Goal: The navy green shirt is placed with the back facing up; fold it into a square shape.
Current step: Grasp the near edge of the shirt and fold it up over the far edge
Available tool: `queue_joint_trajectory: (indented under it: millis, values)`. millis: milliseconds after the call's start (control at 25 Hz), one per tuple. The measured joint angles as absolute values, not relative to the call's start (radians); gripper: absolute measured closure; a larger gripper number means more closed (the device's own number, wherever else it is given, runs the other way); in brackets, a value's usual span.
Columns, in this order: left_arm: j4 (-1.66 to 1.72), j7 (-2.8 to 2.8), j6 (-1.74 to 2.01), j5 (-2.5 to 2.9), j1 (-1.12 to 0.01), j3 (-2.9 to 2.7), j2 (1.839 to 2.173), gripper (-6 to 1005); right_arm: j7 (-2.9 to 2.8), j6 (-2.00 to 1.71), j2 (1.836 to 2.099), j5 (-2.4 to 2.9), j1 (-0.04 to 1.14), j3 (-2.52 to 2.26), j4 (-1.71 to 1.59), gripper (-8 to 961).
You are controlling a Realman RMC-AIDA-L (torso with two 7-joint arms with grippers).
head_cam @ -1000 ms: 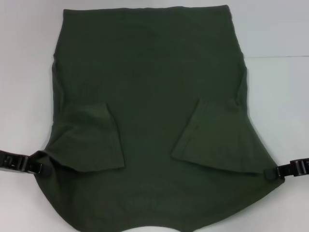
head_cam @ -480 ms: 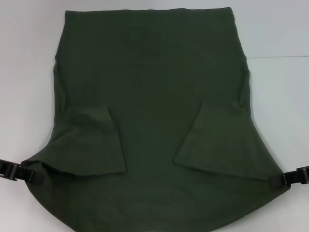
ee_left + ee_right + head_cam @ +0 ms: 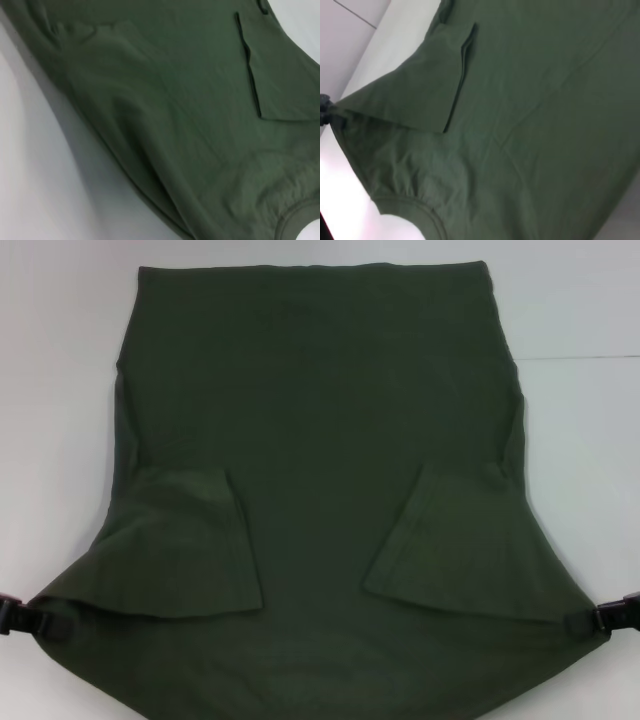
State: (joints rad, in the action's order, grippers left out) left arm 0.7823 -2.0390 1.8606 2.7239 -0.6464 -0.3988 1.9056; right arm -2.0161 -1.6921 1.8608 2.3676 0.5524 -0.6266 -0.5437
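The navy green shirt (image 3: pixel 320 400) lies back up, spread across the white table and stretched wide at its near end. Both short sleeves are folded inward onto the back, one on the left (image 3: pixel 190 540) and one on the right (image 3: pixel 460 545). My left gripper (image 3: pixel 15 615) pinches the near left shoulder corner at the picture's edge. My right gripper (image 3: pixel 612 618) pinches the near right shoulder corner. The left wrist view shows the cloth (image 3: pixel 175 125) and its collar rim (image 3: pixel 295 220). The right wrist view shows the cloth (image 3: pixel 530 100) and the collar (image 3: pixel 415 207).
Bare white table (image 3: pixel 60 390) shows to the left, right and beyond the shirt's far hem. A thin seam line (image 3: pixel 580 357) crosses the table at the right. The shirt's near edge runs out of the head view.
Both grippers have moved outward and nearer to me, dragging the shoulder corners with them. The shirt's near end is now stretched wider and the whole cloth has slid slightly toward me.
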Motion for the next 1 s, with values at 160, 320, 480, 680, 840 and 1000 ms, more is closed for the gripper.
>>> queue_joint_trajectory:
  millis: [160,320,480,680,840,1000]
  values:
    - [0.783,-2.022,1.873,2.714,-0.649,-0.351,1.899,972,-1.999,-1.700,1.857,2.365,0.554,-0.571,-0.543,911]
    - [0.775,-2.022,1.855,2.675,-0.655,-0.270,1.887,972,-1.987,-1.701,1.855,2.364,0.563,-0.490,-0.543,911]
    - [0.752,-2.039,1.798,2.608,-0.659,-0.231,1.880,972,-1.990,-1.691,1.855,2.346,0.580,-0.433,-0.536,911]
    - [0.710,-2.053,1.679,2.512,-0.674,-0.229,1.881,971,-1.994,-1.647,1.866,2.275,0.593,-0.415,-0.531,911]
    - [0.664,-2.054,1.578,2.461,-0.696,-0.236,1.884,971,-1.998,-1.578,1.886,2.190,0.596,-0.413,-0.528,911]
    - [0.637,-2.043,1.461,2.403,-0.711,-0.237,1.899,971,-2.006,-1.493,1.905,2.101,0.600,-0.410,-0.522,911]
